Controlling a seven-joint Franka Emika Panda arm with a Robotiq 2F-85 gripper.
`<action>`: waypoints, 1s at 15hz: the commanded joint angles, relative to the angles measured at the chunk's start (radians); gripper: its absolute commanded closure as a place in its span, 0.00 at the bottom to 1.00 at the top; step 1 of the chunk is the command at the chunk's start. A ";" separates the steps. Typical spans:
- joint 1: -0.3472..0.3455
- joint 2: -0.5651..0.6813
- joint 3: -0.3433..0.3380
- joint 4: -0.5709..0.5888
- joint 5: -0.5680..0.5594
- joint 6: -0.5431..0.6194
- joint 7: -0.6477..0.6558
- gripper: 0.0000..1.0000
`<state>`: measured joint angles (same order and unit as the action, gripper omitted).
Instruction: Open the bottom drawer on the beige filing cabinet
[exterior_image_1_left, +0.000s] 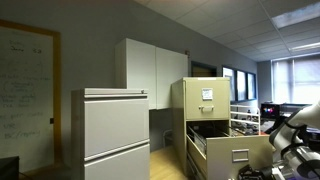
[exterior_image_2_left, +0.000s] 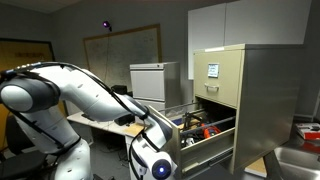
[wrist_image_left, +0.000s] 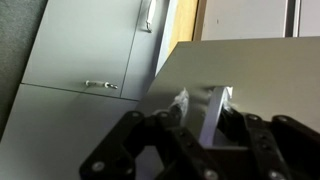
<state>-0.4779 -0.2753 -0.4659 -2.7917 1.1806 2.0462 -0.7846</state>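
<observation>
Leftmost, whiteboard: dimly lit, writing not legible.
Light-grey cabinet: cut off by the lower edge in an exterior view.
Beige filing cabinet: set further right, a white sheet fixed near its top.
Bottom drawer: pulled out of the cabinet front; its contents are blurred in an exterior view.
Gripper: dark fingers cropped by the wrist view's lower edge; they are slightly spread.
</observation>
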 joint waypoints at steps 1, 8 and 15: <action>-0.025 0.102 -0.035 0.010 -0.165 -0.109 -0.038 0.38; -0.065 0.044 -0.044 -0.033 -0.370 -0.061 0.010 0.00; -0.082 -0.129 -0.012 -0.047 -0.556 0.079 0.134 0.00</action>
<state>-0.5242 -0.3084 -0.4972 -2.7668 0.8021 2.0779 -0.6725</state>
